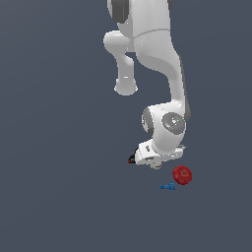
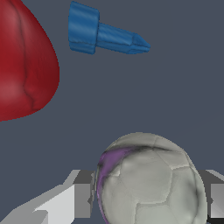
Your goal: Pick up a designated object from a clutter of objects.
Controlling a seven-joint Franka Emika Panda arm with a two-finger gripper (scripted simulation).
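The whitish ball (image 2: pixel 151 181) is pinched between the fingers (image 2: pixel 81 199) of the gripper (image 2: pixel 146 201) — one at each side. The red round object (image 2: pixel 24 61) and the small blue piece (image 2: pixel 103 36) are seen nearby, apart from it.

The whitish-grey ball (image 2: pixel 151 181) fills the near part of the wrist view, its surface cracked into faint darker panels with a purple smear on one side; it sits between the two fingers (image 2: pixel 81 199) of the gripper (image 2: pixel 151 197) — one on each flank, close against it, though contact cannot be confirmed; beyond lie a blue piece (image 2: pixel 103 36) with a tapered tip and, near it, the red round object (image 2: pixel 24 61) — partly cut off by the frame; all rest on a dark grey floor (image 2: pixel 175 96).
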